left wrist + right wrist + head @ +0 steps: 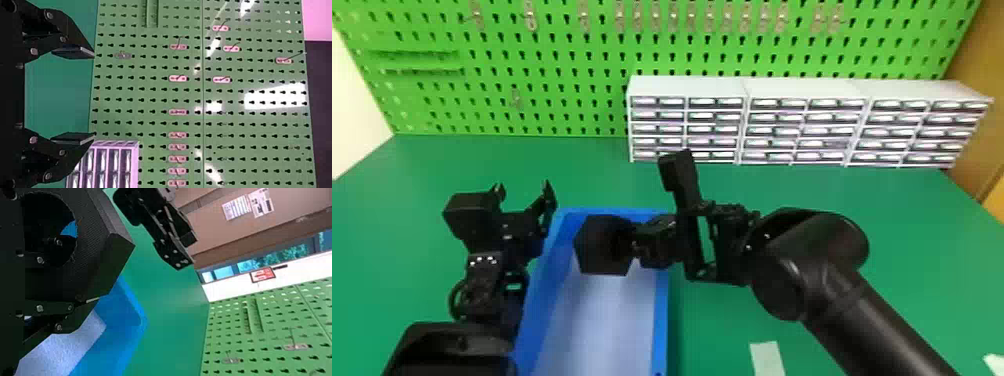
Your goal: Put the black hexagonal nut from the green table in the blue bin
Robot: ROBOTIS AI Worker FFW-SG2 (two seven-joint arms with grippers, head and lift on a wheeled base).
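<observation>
Blue bin opening, partly covered
The right gripper and black hexagonal nut block the far end from above; nearer, the opening is free. The left gripper crowds the left wall. Beyond, worktop leaves a lane before the drawer cabinets.

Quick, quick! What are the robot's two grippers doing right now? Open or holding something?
Left gripper: open, holding nothing.
Right gripper: closed on the black nut, over the blue bin.
</observation>
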